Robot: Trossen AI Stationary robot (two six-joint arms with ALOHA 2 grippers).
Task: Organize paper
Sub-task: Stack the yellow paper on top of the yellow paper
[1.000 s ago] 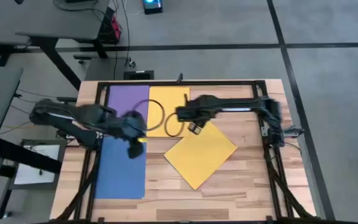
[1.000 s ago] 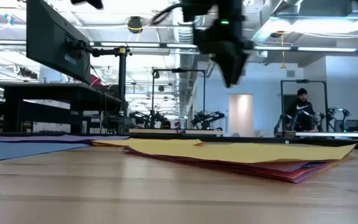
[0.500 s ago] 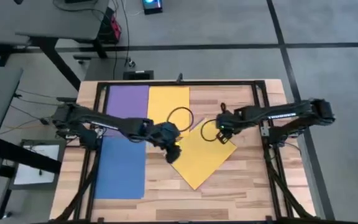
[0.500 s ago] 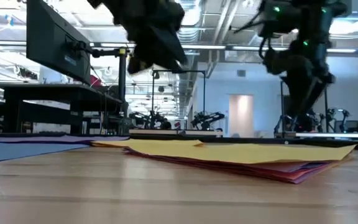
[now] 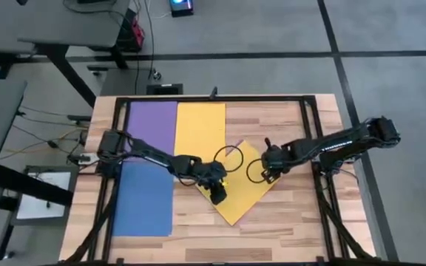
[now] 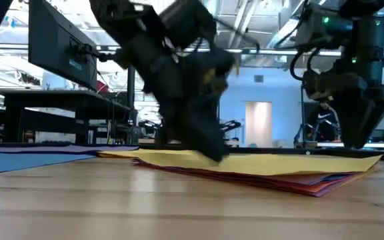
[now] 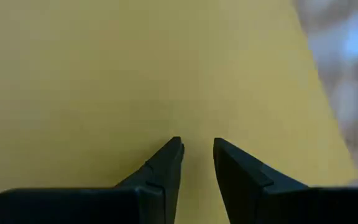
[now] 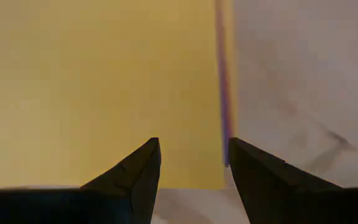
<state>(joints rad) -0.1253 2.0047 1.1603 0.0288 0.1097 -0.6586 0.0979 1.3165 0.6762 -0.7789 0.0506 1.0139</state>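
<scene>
L gripper (image 5: 218,193), fingers w/ a narrow gap, and R gripper (image 5: 269,167), fingers apart, both sit over the tilted yellow-topped paper stack (image 5: 244,198) mid-table (image 5: 287,229).

Light: bright and even over the table (image 5: 294,214), from ceiling strip lamps (image 6: 59,50) in the room behind.
Shadows: faint and soft.
Blur: the left arm (image 6: 179,100) smears in the low view.
Focus: both wrist views are soft; the yellow sheet (image 7: 135,74) shows no texture.
Glare: a bright patch on the wood in the left wrist view, a soft sheen in the low view.
</scene>
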